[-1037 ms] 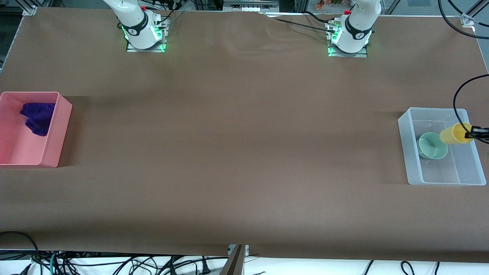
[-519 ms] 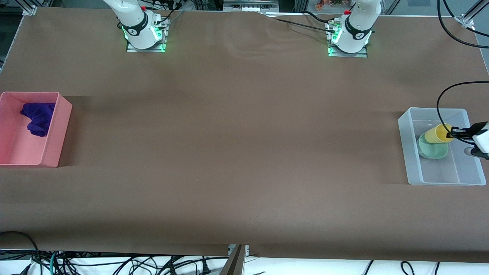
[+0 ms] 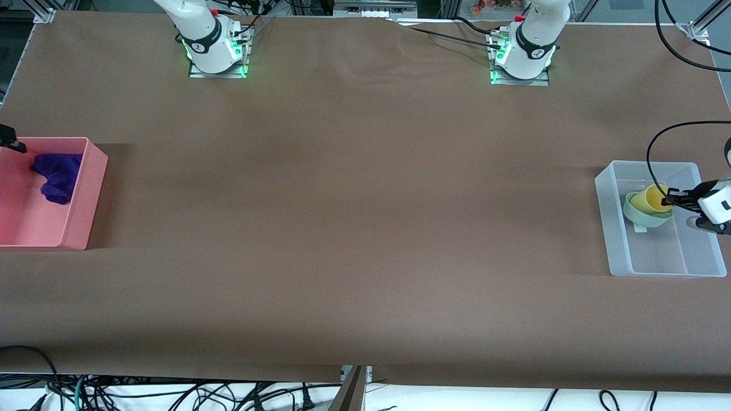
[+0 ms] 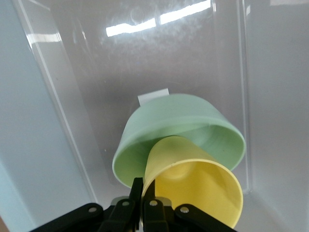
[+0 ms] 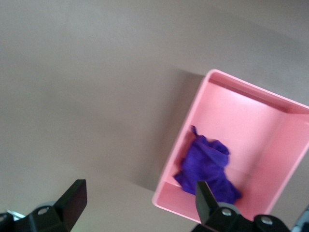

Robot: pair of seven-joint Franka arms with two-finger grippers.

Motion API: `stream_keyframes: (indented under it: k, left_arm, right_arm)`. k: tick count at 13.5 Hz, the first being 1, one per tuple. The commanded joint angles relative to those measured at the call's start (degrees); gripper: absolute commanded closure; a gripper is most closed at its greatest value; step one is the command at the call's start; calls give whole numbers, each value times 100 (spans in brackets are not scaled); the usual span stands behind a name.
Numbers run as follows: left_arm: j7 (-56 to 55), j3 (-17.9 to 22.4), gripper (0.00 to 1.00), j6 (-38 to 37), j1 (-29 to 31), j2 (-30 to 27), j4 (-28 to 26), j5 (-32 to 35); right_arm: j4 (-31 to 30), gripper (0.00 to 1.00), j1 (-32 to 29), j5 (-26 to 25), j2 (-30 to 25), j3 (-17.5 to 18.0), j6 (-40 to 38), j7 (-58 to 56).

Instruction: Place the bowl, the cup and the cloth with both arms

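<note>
The yellow cup (image 3: pixel 654 197) lies on its side in the clear bin (image 3: pixel 614 228), its base pushed into the tilted mint-green bowl (image 3: pixel 637 217). My left gripper (image 3: pixel 665 201) is shut on the cup's rim. In the left wrist view the fingers (image 4: pixel 136 189) pinch the wall of the cup (image 4: pixel 198 183), with the bowl (image 4: pixel 164 121) just past it. The purple cloth (image 3: pixel 57 177) lies crumpled in the pink bin (image 3: pixel 91 188). My right gripper (image 5: pixel 140 198) hangs open and empty over the table beside that bin, with the cloth (image 5: pixel 207 166) below it.
The clear bin's walls (image 4: pixel 48 121) close in around the cup and bowl, and a white label lies on its floor. A black cable loops over that bin. The pink bin (image 5: pixel 241 116) sits at the right arm's end of the brown table.
My left gripper has carried the cup down into the clear bin and pressed it into the bowl, tipping the bowl. A tip of my right gripper has come into the front view by the pink bin.
</note>
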Motion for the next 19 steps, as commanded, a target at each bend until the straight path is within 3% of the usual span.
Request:
stream_keyframes:
  k: [1,4,6,7,8,10,15,19]
  left_arm:
    - [-3,-51,100,39,-13,-63,58,18]
    - [-20,-51,100,48,-31,-37,76,-78]
    - [-20,-51,100,48,-31,-28,76,-105]
    - [-20,-51,60,40,-40,-28,76,-105]
    - [-12,-51,1,39,-83,-28,76,-105]
    - [-11,-51,0,39,-75,-37,84,-105]
    - [24,-164,0,-205,-110,-317,303,-105]
    - [-186,-813,0,-1995,-110,-555,1592,-114]
  right_arm:
    - [-2,1,-21,-8,-311,676,-283,1336]
    - [60,1,-21,-43,-540,1494,-529,2849]
    - [104,1,-4,-122,-619,1847,-626,3929]
    - [86,1,5,-105,-628,1918,-652,4344]
    - [86,1,31,-87,-629,1945,-670,4461]
    - [86,1,102,-140,-672,2094,-662,4506]
    - [156,1,102,-456,-716,2033,-486,4489]
    - [148,1,84,-807,-734,2041,-599,4480]
